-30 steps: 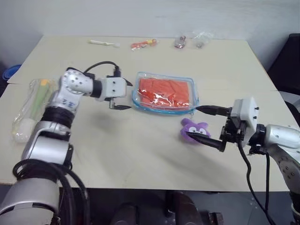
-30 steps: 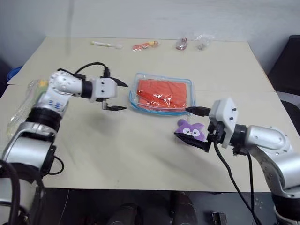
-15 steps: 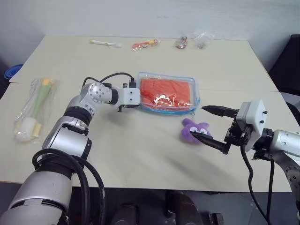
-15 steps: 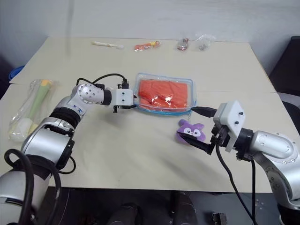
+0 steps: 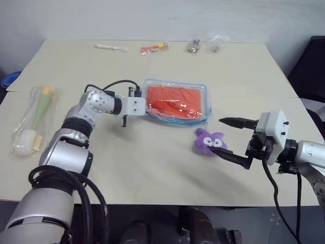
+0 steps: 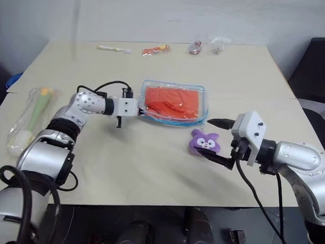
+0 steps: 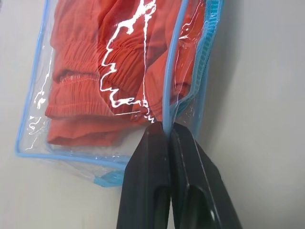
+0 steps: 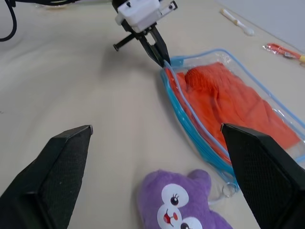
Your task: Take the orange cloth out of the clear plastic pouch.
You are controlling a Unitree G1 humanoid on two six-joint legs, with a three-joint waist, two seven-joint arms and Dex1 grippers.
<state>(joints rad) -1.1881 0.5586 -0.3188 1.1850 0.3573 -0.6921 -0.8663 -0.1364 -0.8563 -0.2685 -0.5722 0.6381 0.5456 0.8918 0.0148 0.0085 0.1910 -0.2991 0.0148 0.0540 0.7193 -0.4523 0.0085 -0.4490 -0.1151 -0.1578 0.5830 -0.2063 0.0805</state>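
A big table (image 5: 152, 168) with a pale cream top takes up most of the picture. Behind it, along the upper edge, stands a plain light wall (image 5: 152, 18) (no windows). Something dark (image 5: 311, 66) sits at the right edge.

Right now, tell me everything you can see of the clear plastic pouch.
The clear plastic pouch is a flat, transparent, glossy rectangle with rounded corners and light blue zipper trim. It lies flat near the middle of the table. The orange cloth, folded and bunched, fills it. The left hand is shut on the pouch's blue-trimmed edge at one end. A purple plush toy sits just beside it, nearer the robot.
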